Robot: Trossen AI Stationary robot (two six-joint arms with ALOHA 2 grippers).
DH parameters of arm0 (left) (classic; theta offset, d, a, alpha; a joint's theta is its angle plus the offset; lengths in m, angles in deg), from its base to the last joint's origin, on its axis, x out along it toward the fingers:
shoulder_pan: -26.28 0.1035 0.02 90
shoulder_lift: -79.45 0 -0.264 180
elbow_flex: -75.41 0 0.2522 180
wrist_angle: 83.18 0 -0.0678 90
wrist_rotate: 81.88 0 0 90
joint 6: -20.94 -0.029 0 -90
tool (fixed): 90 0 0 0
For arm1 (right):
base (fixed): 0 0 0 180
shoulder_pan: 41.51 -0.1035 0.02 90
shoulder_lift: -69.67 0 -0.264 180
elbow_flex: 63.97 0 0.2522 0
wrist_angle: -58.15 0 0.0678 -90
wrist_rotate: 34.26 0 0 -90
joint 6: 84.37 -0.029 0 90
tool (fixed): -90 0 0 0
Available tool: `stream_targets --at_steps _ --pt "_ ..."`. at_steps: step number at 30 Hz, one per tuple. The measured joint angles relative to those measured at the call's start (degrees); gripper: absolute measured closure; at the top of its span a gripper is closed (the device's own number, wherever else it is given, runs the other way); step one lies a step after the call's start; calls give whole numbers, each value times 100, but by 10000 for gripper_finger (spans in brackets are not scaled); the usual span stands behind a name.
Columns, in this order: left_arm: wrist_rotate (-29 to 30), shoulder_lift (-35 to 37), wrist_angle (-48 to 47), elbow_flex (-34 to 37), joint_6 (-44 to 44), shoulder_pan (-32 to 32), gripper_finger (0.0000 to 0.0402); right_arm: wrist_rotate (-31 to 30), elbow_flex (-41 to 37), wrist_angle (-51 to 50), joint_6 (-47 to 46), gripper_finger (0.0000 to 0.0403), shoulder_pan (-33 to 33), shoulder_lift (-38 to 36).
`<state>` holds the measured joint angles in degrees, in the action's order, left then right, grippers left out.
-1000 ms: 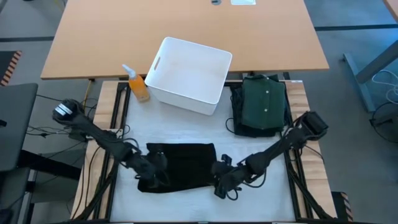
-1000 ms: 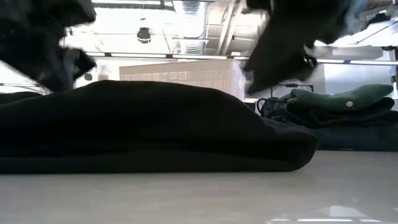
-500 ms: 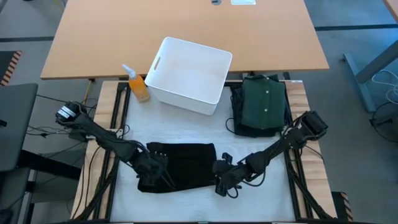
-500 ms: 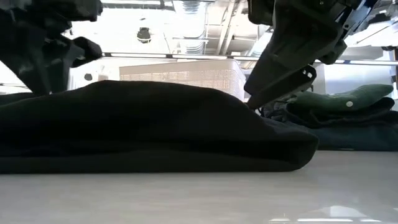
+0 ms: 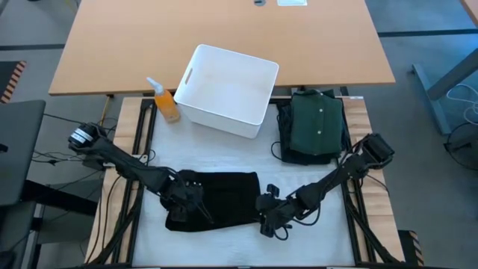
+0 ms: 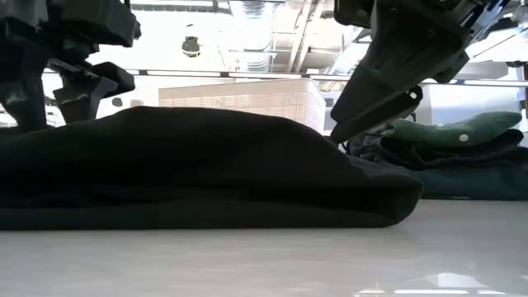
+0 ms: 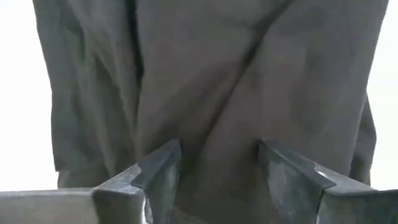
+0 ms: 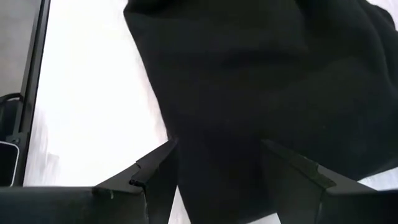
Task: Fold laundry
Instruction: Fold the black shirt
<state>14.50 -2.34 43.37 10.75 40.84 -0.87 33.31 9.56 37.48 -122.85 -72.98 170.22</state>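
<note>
A black garment (image 5: pixel 224 196) lies folded into a thick rectangle on the white table top; it also shows in the low view (image 6: pixel 206 165). My left gripper (image 5: pixel 190 203) is open over its left part, fingers pointing down at the cloth (image 7: pixel 217 74). My right gripper (image 5: pixel 267 213) is open at the garment's right edge (image 8: pixel 261 74), one finger over the cloth and one over the bare table. A dark green buttoned shirt (image 5: pixel 317 123) lies folded on dark clothing (image 6: pixel 470 177) at the far right. My left gripper's open fingers (image 7: pixel 161 168) reach down to the garment's top from above, astride a crease; I cannot tell whether they touch the cloth. My right gripper's open fingers (image 8: pixel 158 165) slant down at the garment's right edge; I cannot tell whether they touch it.
A white plastic bin (image 5: pixel 228 90) stands at the table's far edge, with an orange spray bottle (image 5: pixel 166 101) to its left. Bare white table (image 5: pixel 224 243) lies between the garment and the near edge.
My left gripper has moved toward the table's right, in over the garment's left part, and come lower. My right gripper has come down to the garment's right edge. The garment has stayed in place.
</note>
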Motion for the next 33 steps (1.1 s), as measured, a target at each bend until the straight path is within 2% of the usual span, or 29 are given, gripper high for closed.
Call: stream_targets --at_steps 4,7,9,13,14,18,22,28,30,33 --pt "-273 12 103 -2 -120 52 201 -4 0 -23 16 159 0 0" --pt "-678 12 6 -2 -125 52 226 -4 0 -49 15 159 0 0" --pt "-937 12 -77 -2 -125 52 262 -7 -8 -37 11 159 0 0" --pt "-1016 12 -91 -2 -124 52 371 -22 -114 26 -8 159 -30 0" --pt "-1001 12 -95 -2 -100 52 385 -22 -151 56 -8 159 -37 0" --pt "-998 12 -137 -2 -49 52 399 -24 -360 420 -52 159 -37 0" --pt "-1562 12 -165 -111 266 -36 400 -24 -387 469 -53 159 -60 4" --pt "-2366 12 -136 -621 1152 -530 401 -22 -387 406 -52 159 -80 4" --pt "-2324 14 -48 -693 1659 -735 401 -22 -387 382 -37 159 -62 4" --pt "-1946 12 3 -688 2556 -1042 398 -22 -387 393 47 159 -8 4"
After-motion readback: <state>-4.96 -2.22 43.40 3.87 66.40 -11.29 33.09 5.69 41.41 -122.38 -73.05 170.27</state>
